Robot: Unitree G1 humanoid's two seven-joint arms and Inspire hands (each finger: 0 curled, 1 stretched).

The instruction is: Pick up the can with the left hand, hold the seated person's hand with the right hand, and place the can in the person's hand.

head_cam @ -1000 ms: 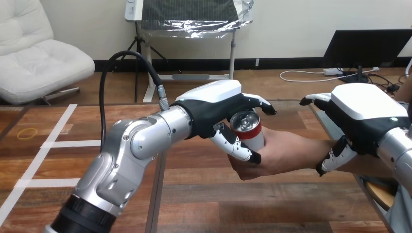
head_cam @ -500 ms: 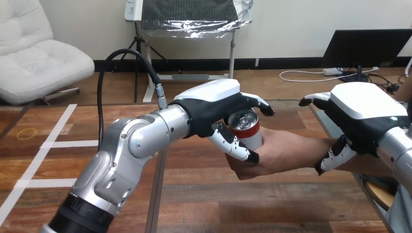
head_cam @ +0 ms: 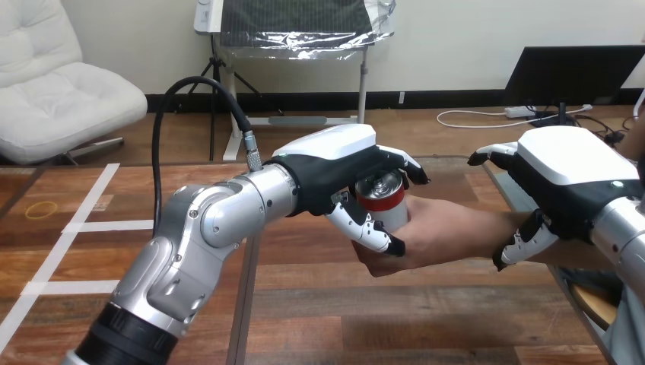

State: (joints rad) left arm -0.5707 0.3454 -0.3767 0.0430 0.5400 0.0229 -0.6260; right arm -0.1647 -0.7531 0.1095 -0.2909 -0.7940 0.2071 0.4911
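Note:
My left hand (head_cam: 335,171) is shut on a red and silver can (head_cam: 380,199), fingers over its far side and thumb across its front. The can stands upright with its silver top showing. Its lower part sits in the grip of the person's hand (head_cam: 437,239), which reaches in from the right. My right hand (head_cam: 567,179) lies over the person's wrist. Its thumb curls down the near side of the wrist and its fingers arch over the far side.
The person's forearm (head_cam: 487,239) runs from the right edge toward the middle, above the wooden surface (head_cam: 365,319). A grey metal bar (head_cam: 245,304) runs down to the bottom edge below my left forearm.
My left hand has kept the can in nearly the same place. The right hand has barely moved.

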